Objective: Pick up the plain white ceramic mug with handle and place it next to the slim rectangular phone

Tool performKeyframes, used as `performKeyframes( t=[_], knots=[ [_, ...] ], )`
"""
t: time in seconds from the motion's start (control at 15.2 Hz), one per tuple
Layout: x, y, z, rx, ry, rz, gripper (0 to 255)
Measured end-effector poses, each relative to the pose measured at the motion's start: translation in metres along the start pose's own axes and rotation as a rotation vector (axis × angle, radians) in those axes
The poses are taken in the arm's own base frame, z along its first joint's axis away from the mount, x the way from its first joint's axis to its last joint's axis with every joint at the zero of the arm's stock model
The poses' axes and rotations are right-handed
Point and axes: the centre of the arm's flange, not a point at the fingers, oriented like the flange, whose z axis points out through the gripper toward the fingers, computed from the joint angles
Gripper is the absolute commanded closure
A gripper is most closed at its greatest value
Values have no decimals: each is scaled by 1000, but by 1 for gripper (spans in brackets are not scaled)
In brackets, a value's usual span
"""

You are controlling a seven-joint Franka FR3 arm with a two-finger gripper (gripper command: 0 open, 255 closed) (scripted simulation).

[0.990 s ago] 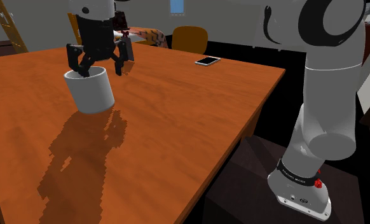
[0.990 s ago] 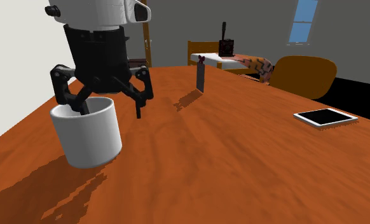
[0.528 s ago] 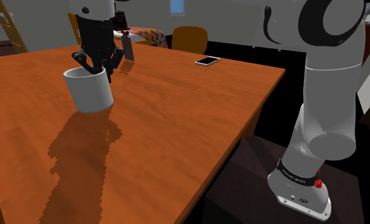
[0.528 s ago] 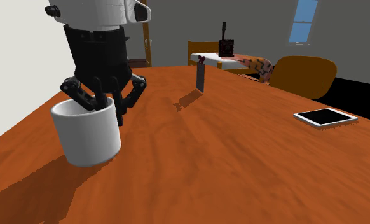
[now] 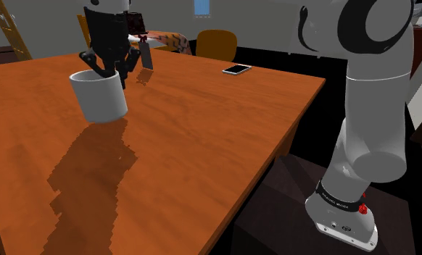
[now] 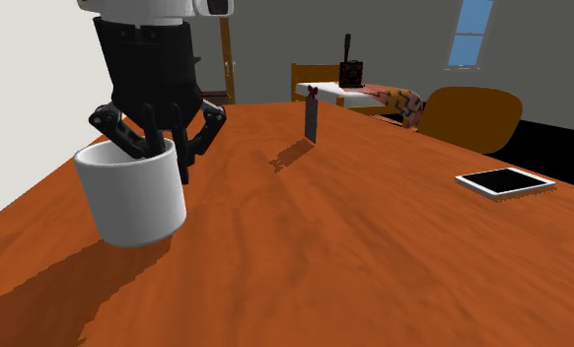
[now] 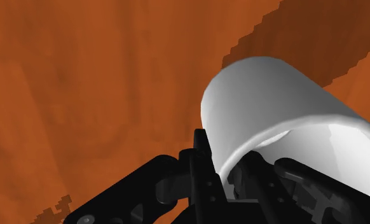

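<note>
Mug: white mug (image 5: 98,98), upper left of the shoulder frame, above the wooden table (image 5: 202,152).
Gripper: gripper (image 5: 108,70) pinches the mug's rim, one finger inside.
Phone: phone (image 5: 236,69) is well apart, right of the mug; I expect a long rightward carry.

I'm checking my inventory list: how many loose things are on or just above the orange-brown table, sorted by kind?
Mugs: 1, the plain white cylindrical mug.
Phones: 1, the slim white-edged rectangular phone with a dark screen.
Unidentified pieces: 1, the dark grey flat piece standing upright, red at its top.
Total: 3.
</note>
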Motion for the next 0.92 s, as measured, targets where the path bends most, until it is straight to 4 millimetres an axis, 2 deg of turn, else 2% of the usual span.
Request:
performKeyframes(
  t=[0.73,0.92],
  knots=[
    [11,-2,-54,0,0,0,255],
    [4,23,-66,0,0,-1,255]
  ],
)
